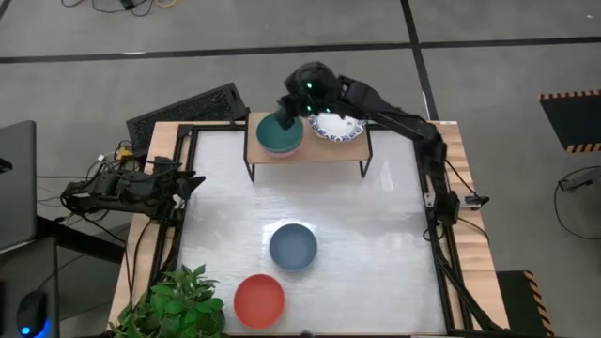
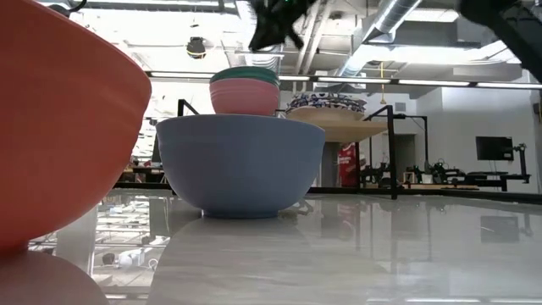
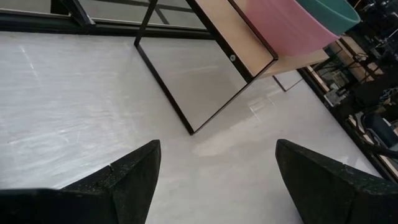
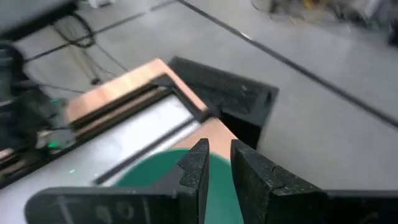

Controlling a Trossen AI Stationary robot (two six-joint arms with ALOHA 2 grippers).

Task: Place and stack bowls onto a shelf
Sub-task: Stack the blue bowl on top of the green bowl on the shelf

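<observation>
The right hand (image 1: 299,101) hovers over the green bowl (image 1: 279,132), nested in the pink bowl (image 2: 244,97) on the shelf (image 1: 324,150) — fingers nearly closed, gripping nothing. Lift straight up before swinging toward the blue bowl (image 1: 293,246) on the desk (image 1: 376,235) — left hand (image 3: 214,180) waits open

Table (image 1: 376,253) bears shelf (image 1: 324,148), blue bowl (image 1: 293,246), red bowl (image 1: 258,299).

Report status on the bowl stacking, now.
Right gripper over the green bowl stacked on the pink bowl, wooden shelf. Left gripper open, parked at table edge. Blue bowl, red bowl not yet shelved.
</observation>
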